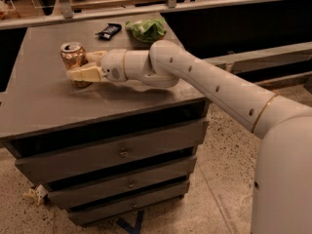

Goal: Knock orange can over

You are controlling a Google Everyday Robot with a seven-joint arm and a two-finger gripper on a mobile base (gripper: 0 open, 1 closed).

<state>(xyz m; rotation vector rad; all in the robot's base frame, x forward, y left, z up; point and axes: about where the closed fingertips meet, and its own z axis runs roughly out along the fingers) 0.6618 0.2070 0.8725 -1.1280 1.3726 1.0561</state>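
Reaching in from the three o'clock side, a white robot arm (209,82) stretches low across the top of a grey drawer cabinet (53,106), and its gripper (87,65) sits right against the orange can (73,57). The can stands on the cabinet top toward ten o'clock, well in from the edges. The pincer's two pale fingers (84,74) are spread apart: the nearer one crosses in front of the can's lower half at its six o'clock, while the farther one lies just beside the can at about three o'clock, so the can sits partly between them as they close on it. Whether either finger is pressing on the metal cannot be told. The can is upright, its long axis vertical, with the silver pull-tab top facing the ceiling and its base flat on the surface, so it has not been knocked over yet. The likely trouble is that contact is low on the can: a push near the base would probably slide it toward nine o'clock instead of tipping it. A can cradled between closing fingers may also be dragged along upright. Once down, it could roll off the cabinet, or toward the black wrapper (108,30) and green bag (146,29) lying at one o'clock.
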